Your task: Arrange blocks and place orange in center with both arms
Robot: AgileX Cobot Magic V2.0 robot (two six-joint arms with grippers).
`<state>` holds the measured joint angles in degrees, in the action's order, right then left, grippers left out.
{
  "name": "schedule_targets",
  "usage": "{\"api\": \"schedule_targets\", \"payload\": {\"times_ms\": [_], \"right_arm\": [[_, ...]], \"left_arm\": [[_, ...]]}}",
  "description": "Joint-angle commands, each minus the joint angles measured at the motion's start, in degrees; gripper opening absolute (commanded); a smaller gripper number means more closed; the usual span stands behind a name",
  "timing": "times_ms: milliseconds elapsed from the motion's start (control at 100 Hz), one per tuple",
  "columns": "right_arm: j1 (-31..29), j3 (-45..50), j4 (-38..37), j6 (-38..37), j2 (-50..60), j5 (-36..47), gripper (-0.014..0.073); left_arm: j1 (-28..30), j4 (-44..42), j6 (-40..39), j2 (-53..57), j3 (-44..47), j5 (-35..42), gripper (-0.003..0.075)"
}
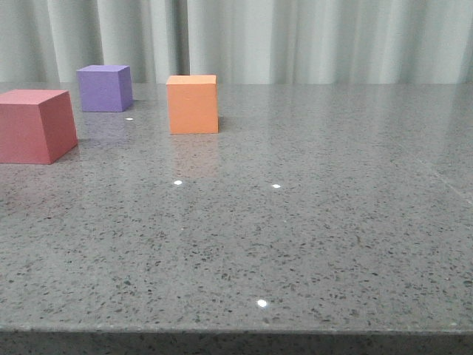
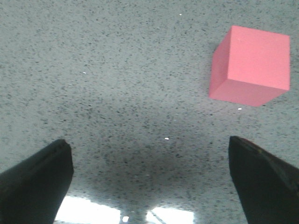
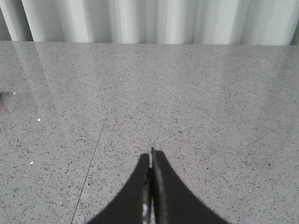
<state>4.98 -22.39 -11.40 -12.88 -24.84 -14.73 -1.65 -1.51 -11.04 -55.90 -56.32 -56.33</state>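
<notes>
In the front view the orange cube point(image 1: 192, 104) stands on the grey speckled table, left of the middle and far back. The purple cube point(image 1: 105, 88) stands farther back to its left. The reddish-pink cube point(image 1: 33, 125) stands at the left edge, nearer than both. No gripper shows in the front view. In the left wrist view my left gripper point(image 2: 149, 154) is open wide and empty above bare table, with the reddish-pink cube point(image 2: 250, 65) ahead of it and off to one side. In the right wrist view my right gripper point(image 3: 151, 154) is shut and empty over bare table.
The grey speckled table point(image 1: 310, 222) runs to a front edge low in the front view. A pale pleated curtain point(image 1: 295, 37) hangs behind the table. A thin seam line point(image 3: 93, 154) crosses the tabletop beside the right gripper.
</notes>
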Motion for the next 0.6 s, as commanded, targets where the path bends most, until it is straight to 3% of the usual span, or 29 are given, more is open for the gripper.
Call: {"api": "schedule_targets", "payload": {"times_ms": [0, 200, 380, 490, 590], "right_arm": [[-0.30, -1.62, -0.88, 0.12, -0.04, 4.82, -0.0110], [-0.30, -1.62, -0.88, 0.12, -0.04, 4.82, -0.0110], [-0.30, -1.62, -0.88, 0.12, -0.04, 4.82, -0.0110], [-0.30, -1.62, -0.88, 0.12, -0.04, 4.82, -0.0110], [-0.30, -1.62, -0.88, 0.12, -0.04, 4.82, -0.0110]], "left_arm": [[0.14, 3.92, -0.13, 0.33, -1.99, 3.44, 0.0627], [-1.95, 10.37, 1.69, -0.63, -2.69, 6.73, 0.0627], [-10.08, 12.03, 0.78, -6.50, -8.07, 8.09, 0.0622], [-16.57, 9.68, -2.95, -12.01, -12.69, 9.70, 0.0620], [-22.61, 2.03, -10.55, -18.53, -18.21, 9.93, 0.0620]]}}
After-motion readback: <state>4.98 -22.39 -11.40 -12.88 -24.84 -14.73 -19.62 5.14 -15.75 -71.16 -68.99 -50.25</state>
